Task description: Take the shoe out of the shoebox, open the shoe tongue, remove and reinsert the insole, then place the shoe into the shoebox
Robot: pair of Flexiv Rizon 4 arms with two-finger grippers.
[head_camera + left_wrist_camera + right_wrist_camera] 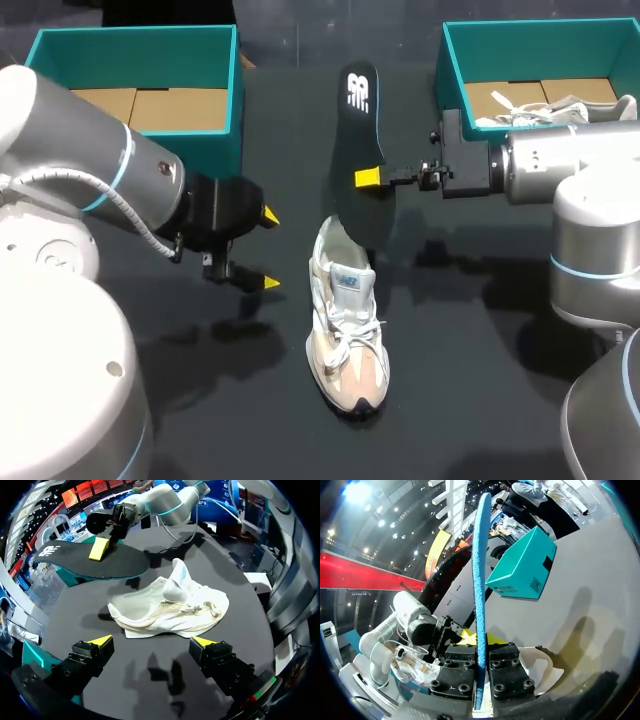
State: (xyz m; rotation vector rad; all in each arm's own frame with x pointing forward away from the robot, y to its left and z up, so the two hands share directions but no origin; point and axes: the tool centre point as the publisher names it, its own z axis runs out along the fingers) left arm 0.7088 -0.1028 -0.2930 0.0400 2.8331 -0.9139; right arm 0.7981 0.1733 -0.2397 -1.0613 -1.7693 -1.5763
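the shoe (347,330) stood upright on the table in the lower middle of the head view, outside both boxes, toe toward the lower edge and tongue raised. the insole (362,150) was above it in the upper middle, its lower end at or just over the shoe's collar; contact could not be confirmed. the right gripper (372,178) was pinching the insole across its thickness, at one long edge near mid-length. the left gripper (270,248) was spread wide to the left of the shoe, touching nothing.

risks noted:
- the pinch sat on a thin, flexible edge. in my judgement the insole could pivot or slip in the fingers once its end met resistance inside the shoe.
- the shoe was unbraced. a push from the insole could slide or tip it.
- the tongue could fold over the opening and block entry.
- the right shoebox (450,80) already held another shoe (560,108), so the return could crowd it. the left shoebox (232,90) showed only cardboard.
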